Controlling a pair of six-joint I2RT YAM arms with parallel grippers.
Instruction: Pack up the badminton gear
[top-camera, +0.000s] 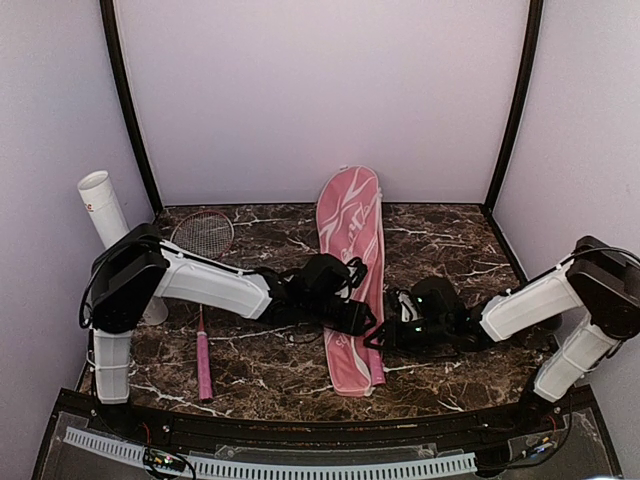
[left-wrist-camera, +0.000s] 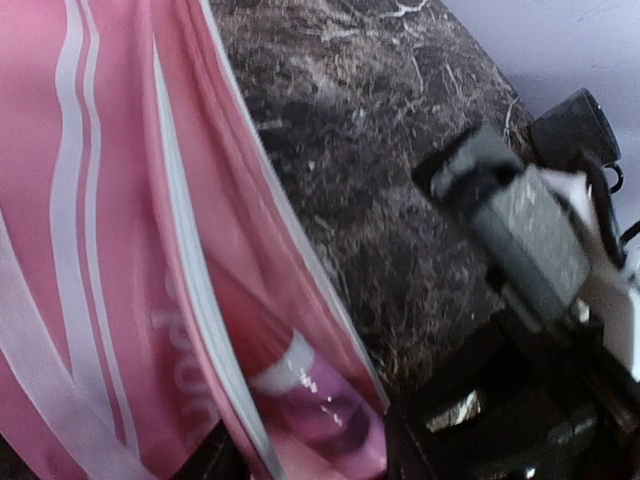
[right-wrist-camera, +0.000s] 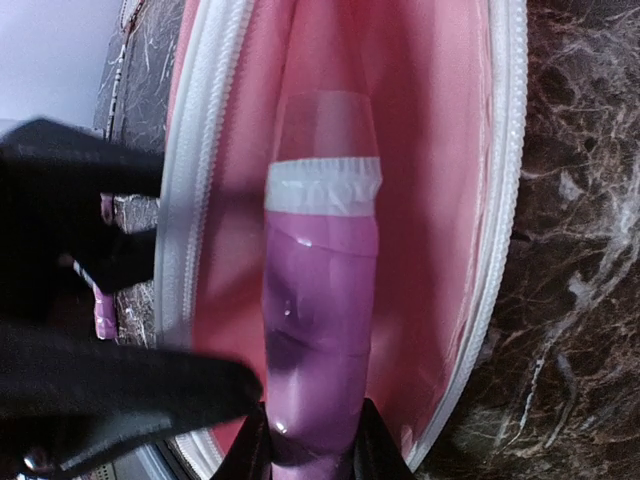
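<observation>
Plainly, the right gripper (right-wrist-camera: 312, 440) is clamped narrow on the butt of a pink racket handle (right-wrist-camera: 320, 300), which lies inside the open mouth of the pink bag (top-camera: 350, 220) between its two white zip edges. The left gripper (top-camera: 350, 315) sits just to the left at the same mouth. In the right wrist view its two dark fingers look parted beside the zip, holding nothing that I can make out. The bag lies lengthwise on the marble table (top-camera: 450, 240), with its mouth at the near end. The step in hand seems to be seating the first racket. Next, the right jaws likely need to let go and draw back near-wards without dragging the handle out. The second racket (top-camera: 203, 365) lies well left on the table, and the white tube (top-camera: 100, 205) stands at the far left. No shuttlecocks are in view.
</observation>
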